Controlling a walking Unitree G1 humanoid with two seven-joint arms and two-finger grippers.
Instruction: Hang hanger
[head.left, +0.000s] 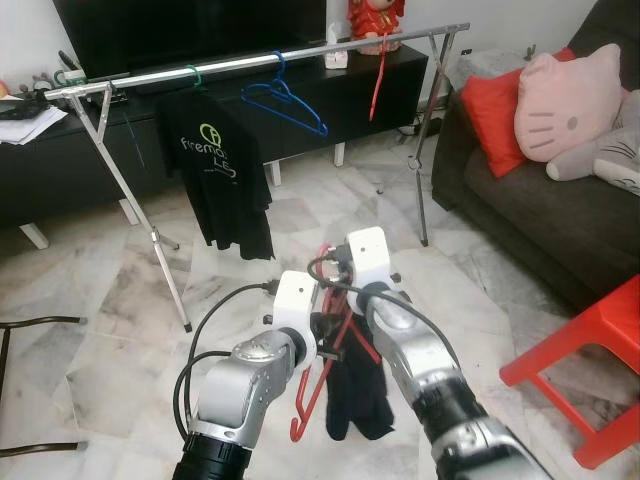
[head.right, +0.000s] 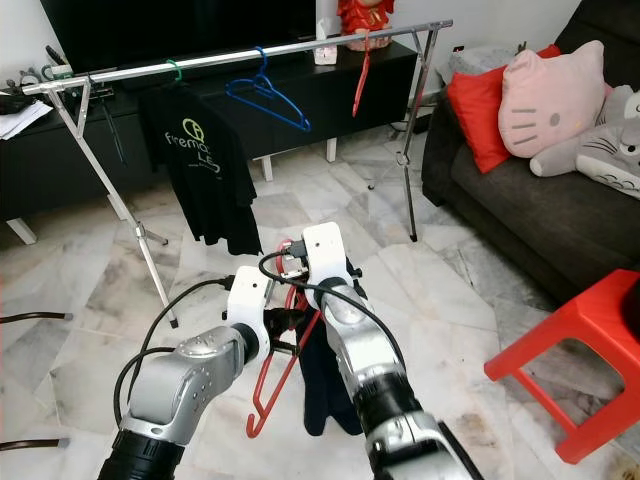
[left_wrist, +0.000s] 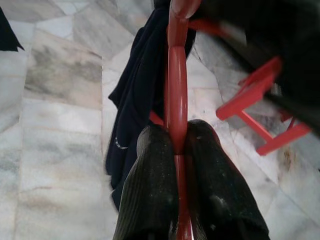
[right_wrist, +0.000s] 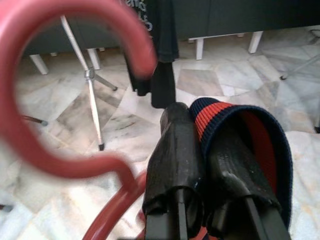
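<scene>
1. A red plastic hanger (head.left: 318, 375) with a thick curved hook, draped with a dark navy garment (head.left: 357, 392) whose collar had a red stripe, was held low over the marble floor (head.left: 130, 300), near the robot and well apart from the far silver metal clothes rail (head.left: 250, 62).
2. The left gripper (left_wrist: 176, 145) had its jaws clamped on the hanger's red bar.
3. The right gripper (right_wrist: 200, 145) had its jaws closed on the garment's striped collar, just beside the hook.
</scene>
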